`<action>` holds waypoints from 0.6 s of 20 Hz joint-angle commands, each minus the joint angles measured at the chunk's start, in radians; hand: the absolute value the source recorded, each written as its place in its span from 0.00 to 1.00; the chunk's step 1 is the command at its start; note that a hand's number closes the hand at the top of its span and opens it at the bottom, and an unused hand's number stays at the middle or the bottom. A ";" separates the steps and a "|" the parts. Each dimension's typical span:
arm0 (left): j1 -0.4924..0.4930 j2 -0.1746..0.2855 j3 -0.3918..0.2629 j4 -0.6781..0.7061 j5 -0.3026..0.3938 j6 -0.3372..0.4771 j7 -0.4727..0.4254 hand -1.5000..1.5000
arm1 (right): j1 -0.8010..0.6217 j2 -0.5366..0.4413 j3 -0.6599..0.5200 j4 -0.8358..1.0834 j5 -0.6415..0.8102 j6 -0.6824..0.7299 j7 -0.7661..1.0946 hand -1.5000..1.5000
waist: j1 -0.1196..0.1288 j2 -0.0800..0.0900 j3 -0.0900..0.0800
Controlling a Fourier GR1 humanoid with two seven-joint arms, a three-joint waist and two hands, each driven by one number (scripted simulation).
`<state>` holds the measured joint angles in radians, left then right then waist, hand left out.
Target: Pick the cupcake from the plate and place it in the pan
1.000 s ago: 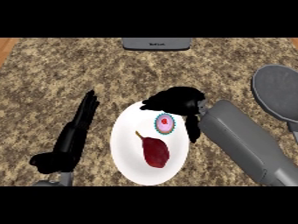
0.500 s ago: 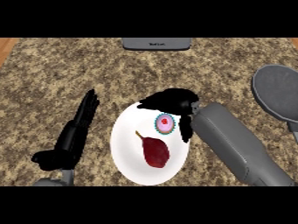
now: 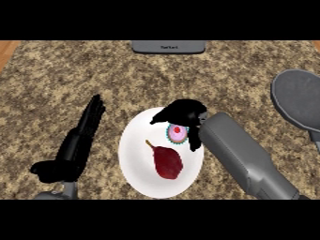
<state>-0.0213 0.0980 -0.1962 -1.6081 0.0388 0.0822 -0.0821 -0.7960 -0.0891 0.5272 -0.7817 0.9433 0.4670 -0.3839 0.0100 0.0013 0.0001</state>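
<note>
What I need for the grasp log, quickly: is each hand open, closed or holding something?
Left hand: open, fingers straight, holding nothing.
Right hand: open, fingers beside the cupcake on the plate.

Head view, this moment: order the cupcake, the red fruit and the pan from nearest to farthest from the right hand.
From the right hand:
1. cupcake, on the upper part of the plate; the hand is open right beside it.
2. red fruit, lower on the same plate, toward the robot.
3. pan, well off to the right, apart from the plate.
</note>
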 commanded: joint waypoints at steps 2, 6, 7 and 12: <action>0.037 -0.005 0.012 0.051 0.004 -0.020 -0.072 0.50 | -0.028 0.023 0.065 0.055 0.091 -0.032 -0.085 1.00 | 0.003 0.002 0.000; 0.006 -0.001 0.022 0.001 0.017 -0.040 -0.002 0.50 | -0.042 0.012 0.034 0.154 0.151 -0.142 -0.169 1.00 | 0.006 0.002 0.000; -0.030 -0.023 0.035 0.052 0.002 -0.015 -0.020 0.50 | -0.011 0.062 0.043 0.142 0.172 -0.160 -0.112 1.00 | 0.001 0.002 0.000; -0.002 0.004 0.043 -0.014 0.000 -0.039 0.005 0.50 | -0.040 0.023 -0.044 0.173 0.174 -0.234 -0.190 1.00 | 0.004 0.001 0.000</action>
<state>-0.0483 0.0768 -0.1644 -1.5676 0.0332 0.0643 -0.0948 -0.8282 -0.0471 0.5224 -0.6806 1.0911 0.3139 -0.5191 0.0106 -0.0058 0.0003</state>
